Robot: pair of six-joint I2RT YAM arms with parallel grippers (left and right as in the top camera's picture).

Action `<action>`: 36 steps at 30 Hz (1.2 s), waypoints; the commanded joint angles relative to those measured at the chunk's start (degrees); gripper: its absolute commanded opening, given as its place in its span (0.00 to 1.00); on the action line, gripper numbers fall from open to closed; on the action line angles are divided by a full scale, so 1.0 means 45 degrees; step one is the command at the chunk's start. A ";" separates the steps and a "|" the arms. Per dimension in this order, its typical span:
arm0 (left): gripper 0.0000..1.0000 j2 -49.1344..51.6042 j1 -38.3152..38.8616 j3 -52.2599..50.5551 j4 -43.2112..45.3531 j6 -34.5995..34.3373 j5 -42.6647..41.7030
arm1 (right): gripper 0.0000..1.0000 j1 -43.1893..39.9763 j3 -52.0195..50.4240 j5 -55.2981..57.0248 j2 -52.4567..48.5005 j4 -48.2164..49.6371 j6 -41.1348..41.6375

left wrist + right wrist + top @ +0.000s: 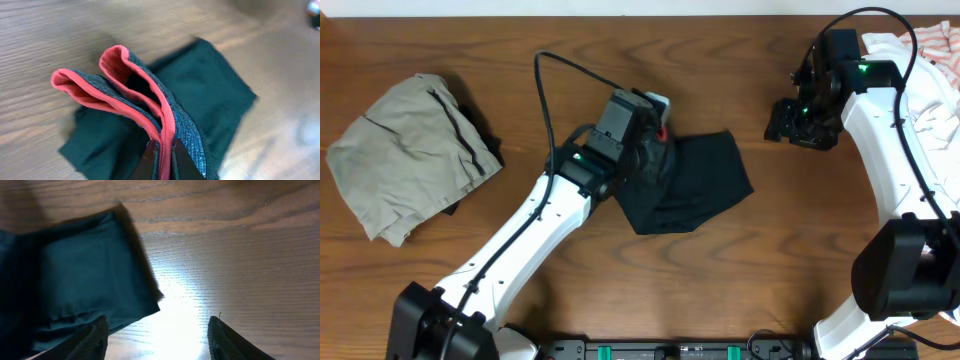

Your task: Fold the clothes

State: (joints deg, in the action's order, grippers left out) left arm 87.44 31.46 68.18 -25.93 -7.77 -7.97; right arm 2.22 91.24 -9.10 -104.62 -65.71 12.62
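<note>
The black stretchy leggings [705,185] lie folded near the middle of the brown wooden worktop [720,290]. From overhead, the left claw [658,128] covers their upper left corner and its grip is hidden. The left wrist view shows it [162,155] clenched on the grey patterned, red-edged waistband [150,100], which stands raised in two loops. The right claw [798,122] hovers to the right, apart from the leggings. Its own camera shows the fingers [92,337] spread and released over bare wood, with a corner of the leggings [75,270] at left.
</note>
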 commanded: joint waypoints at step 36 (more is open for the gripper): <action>0.06 -0.2288 -0.2341 0.0257 -0.0821 0.0709 -0.0607 | 0.54 0.2754 -0.6683 0.1681 -0.0112 0.7203 -0.1302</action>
State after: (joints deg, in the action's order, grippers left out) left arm 77.60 21.08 68.18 -30.37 -9.17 -3.38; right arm 13.72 61.65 -2.87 -104.68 -33.34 7.16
